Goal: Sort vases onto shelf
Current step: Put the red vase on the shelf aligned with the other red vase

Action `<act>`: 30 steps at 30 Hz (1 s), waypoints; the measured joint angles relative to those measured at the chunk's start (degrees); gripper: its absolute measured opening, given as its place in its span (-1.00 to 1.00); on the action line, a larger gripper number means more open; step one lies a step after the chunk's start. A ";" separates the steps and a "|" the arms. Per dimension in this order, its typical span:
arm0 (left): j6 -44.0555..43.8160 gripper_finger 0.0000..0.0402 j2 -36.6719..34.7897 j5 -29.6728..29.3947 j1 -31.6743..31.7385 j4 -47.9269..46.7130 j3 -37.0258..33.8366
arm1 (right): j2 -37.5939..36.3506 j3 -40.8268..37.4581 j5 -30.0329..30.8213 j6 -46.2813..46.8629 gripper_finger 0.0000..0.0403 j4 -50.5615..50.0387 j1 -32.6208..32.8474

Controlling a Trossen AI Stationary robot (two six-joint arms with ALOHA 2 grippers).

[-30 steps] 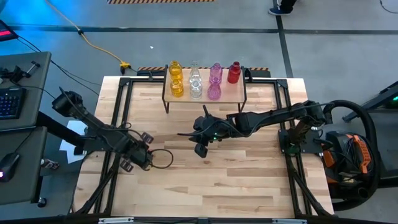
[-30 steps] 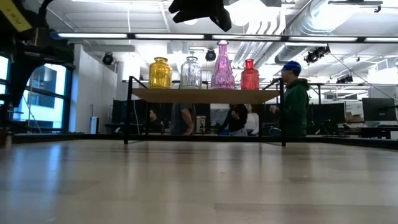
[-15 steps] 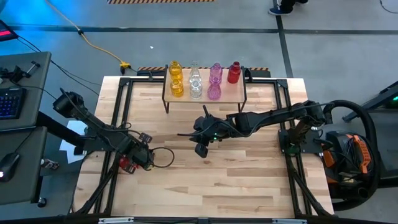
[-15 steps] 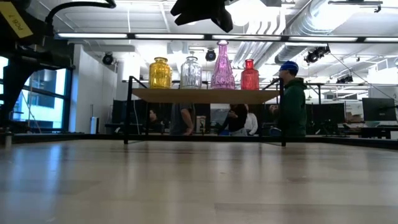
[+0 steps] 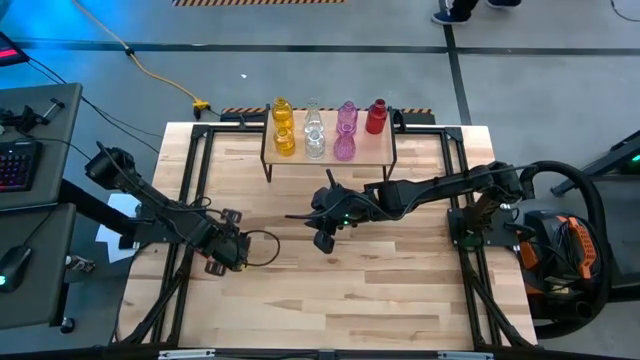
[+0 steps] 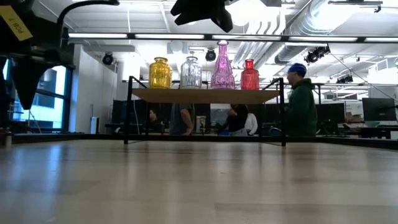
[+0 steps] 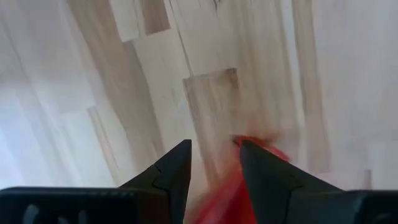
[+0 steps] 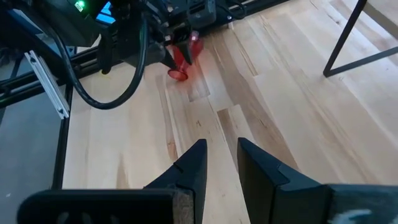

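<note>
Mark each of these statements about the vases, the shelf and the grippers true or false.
1. The small light-wood shelf on black legs carries eight glass vases. False: it carries seven, only one of them red.
2. The left gripper holds a red translucent glass vase. True.
3. The right gripper holds a yellow vase. False: it holds nothing.
4. Two yellow glass vases stand at the shelf's left end in the high view. True.
</note>
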 joint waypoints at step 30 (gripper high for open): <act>7.00 -0.07 0.24 7.57 0.00 -0.31 -2.51 | 0.00 0.00 -0.88 2.07 -0.65 1.38 -0.04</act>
